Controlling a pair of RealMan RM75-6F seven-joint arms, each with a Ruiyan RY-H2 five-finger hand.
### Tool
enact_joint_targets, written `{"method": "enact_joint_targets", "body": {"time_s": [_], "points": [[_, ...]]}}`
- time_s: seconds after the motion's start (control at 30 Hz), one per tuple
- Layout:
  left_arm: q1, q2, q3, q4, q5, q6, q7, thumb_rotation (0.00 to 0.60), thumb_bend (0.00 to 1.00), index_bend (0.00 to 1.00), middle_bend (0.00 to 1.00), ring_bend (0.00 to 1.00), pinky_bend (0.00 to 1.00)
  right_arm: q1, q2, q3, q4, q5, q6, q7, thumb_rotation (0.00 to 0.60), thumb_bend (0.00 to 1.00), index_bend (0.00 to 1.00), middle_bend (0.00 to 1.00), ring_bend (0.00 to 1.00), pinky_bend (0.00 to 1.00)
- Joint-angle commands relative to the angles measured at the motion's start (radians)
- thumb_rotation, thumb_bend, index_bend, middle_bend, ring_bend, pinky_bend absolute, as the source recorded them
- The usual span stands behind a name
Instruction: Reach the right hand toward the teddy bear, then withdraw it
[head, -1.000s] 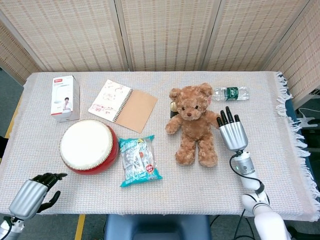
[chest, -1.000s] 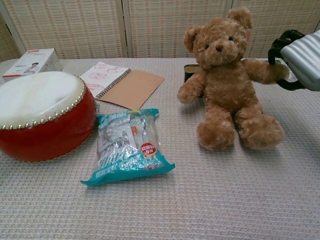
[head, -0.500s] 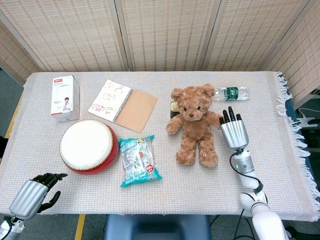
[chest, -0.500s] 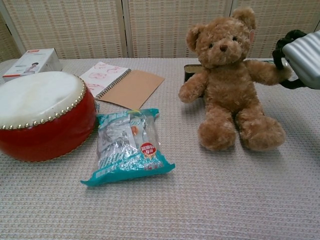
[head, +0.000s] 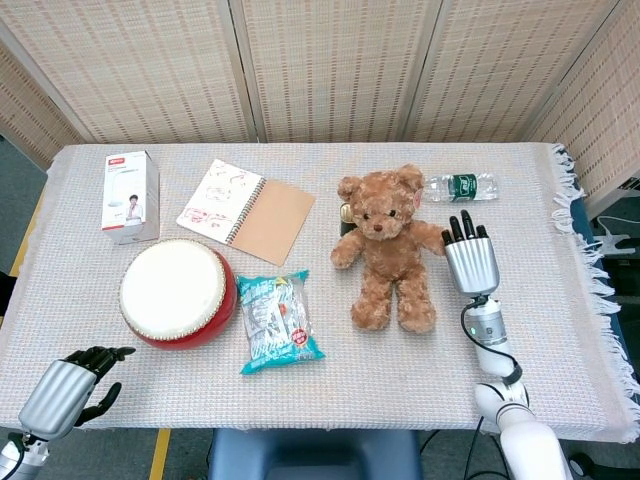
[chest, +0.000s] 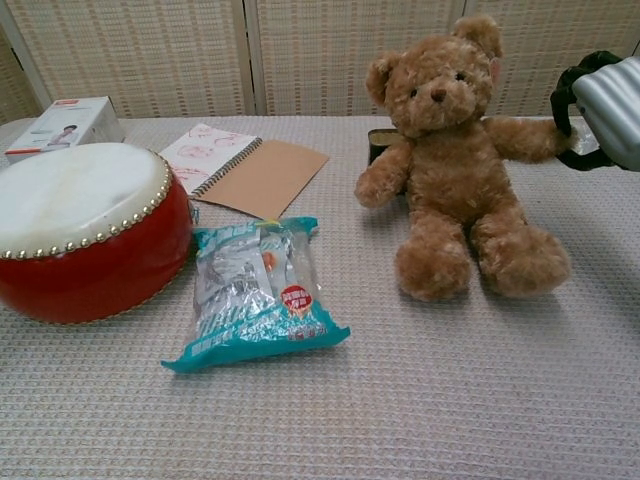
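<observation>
The brown teddy bear (head: 385, 243) sits upright on the table, facing me; the chest view shows the teddy bear (chest: 453, 160) right of center. My right hand (head: 470, 261) is just right of the bear's outstretched arm, palm down with its dark fingers (head: 461, 227) extended and apart. In the chest view the right hand (chest: 606, 108) is at the right edge, its fingers curving beside the paw's tip and holding nothing. My left hand (head: 63, 392) hovers over the table's near left corner, fingers loosely bent and empty.
A red drum (head: 177, 291) and a snack packet (head: 278, 321) lie left of the bear. A spiral notebook (head: 247, 211) and a white box (head: 130, 195) sit further back. A water bottle (head: 462, 186) lies behind the right hand, and a dark object (chest: 379, 141) sits behind the bear.
My right hand has barely moved and is still beside the bear's paw. The bear shifted right half a second ago and has settled back left. The left hand has not moved.
</observation>
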Motion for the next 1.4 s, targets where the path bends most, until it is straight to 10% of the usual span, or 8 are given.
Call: {"method": "enact_joint_targets", "body": {"time_s": [0.03, 1.4], "points": [[0.000, 0.000, 0.000, -0.001, -0.001, -0.001, -0.001, 0.600, 0.43, 0.25, 0.36, 0.34, 0.51, -0.001, 0.000, -0.004, 0.003, -0.002, -0.004, -0.002, 0.600, 0.13, 0.64, 0.37, 0.24, 0.62], [-0.003, -0.001, 0.003, -0.005, 0.000, -0.010, 0.009, 0.600, 0.43, 0.25, 0.36, 0.34, 0.51, -0.011, 0.022, -0.026, 0.018, 0.021, -0.094, -0.083, 0.600, 0.13, 0.61, 0.37, 0.24, 0.62]]}}
